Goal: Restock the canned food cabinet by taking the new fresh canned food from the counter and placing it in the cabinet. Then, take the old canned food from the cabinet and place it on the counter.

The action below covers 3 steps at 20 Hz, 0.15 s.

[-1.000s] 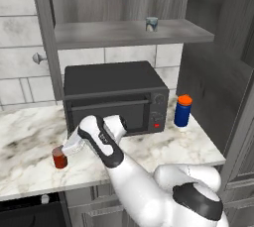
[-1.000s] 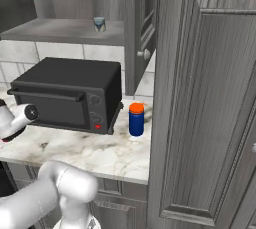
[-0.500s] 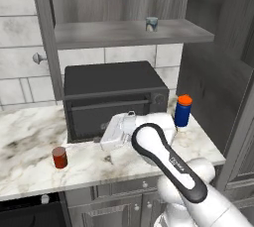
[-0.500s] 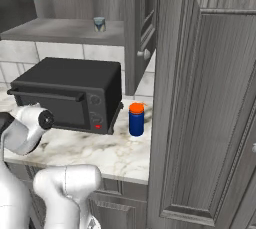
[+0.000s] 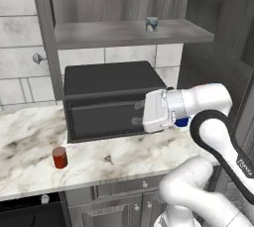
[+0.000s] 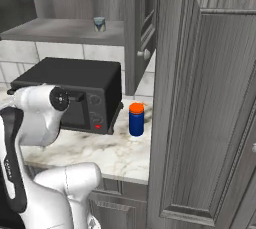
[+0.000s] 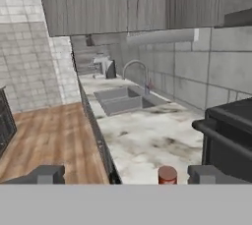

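I find the red can (image 5: 59, 157) set near the bench's (image 5: 124, 159) front edge — the silvery can (image 5: 151, 23) shelved in the cabinet (image 5: 129, 33) — fingers (image 7: 49, 174) spread wide, empty.

A kitchen: marble counter (image 5: 30, 141), countertop oven (image 5: 111, 99), sink (image 7: 123, 100), wall cabinet (image 5: 129, 32).

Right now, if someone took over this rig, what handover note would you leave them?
End effector: open, empty, held above the counter in front of the dark boxy oven.
Small silvery can with grey-blue label: on the grey wood-grain cabinet shelf.
Small red cylindrical can: standing on the white marble-look counter, left of the oven.
Done: both cans appear placed.
Left: apparently nothing.
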Available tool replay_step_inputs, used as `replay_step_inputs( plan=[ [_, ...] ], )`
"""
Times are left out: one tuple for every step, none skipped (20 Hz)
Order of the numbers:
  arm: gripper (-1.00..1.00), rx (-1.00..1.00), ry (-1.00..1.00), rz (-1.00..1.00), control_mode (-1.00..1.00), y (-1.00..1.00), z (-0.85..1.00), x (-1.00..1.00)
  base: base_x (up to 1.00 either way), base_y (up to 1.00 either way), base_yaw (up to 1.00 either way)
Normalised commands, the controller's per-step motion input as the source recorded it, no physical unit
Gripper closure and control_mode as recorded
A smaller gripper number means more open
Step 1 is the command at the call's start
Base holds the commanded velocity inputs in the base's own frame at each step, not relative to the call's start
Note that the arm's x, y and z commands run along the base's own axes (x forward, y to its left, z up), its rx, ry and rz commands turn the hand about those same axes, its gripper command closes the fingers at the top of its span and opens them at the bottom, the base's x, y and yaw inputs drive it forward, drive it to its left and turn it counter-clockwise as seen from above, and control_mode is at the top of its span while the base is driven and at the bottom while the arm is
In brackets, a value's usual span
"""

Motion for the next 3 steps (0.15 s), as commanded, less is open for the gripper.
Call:
replay_step_inputs(
  plan=[
    [-1.0, -0.05, 0.07, 0.05, -1.0, -0.21, 1.0, -0.3, 0.0, 0.0, 0.0],
    [-1.0, 0.0, 0.0, 0.15, -1.0, 0.0, 0.61, -0.58, 0.0, 0.0, 0.0],
    [-1.0, 0.12, -0.05, 0.0, -1.0, -0.25, 0.0, -0.34, 0.0, 0.0, 0.0]
  ],
)
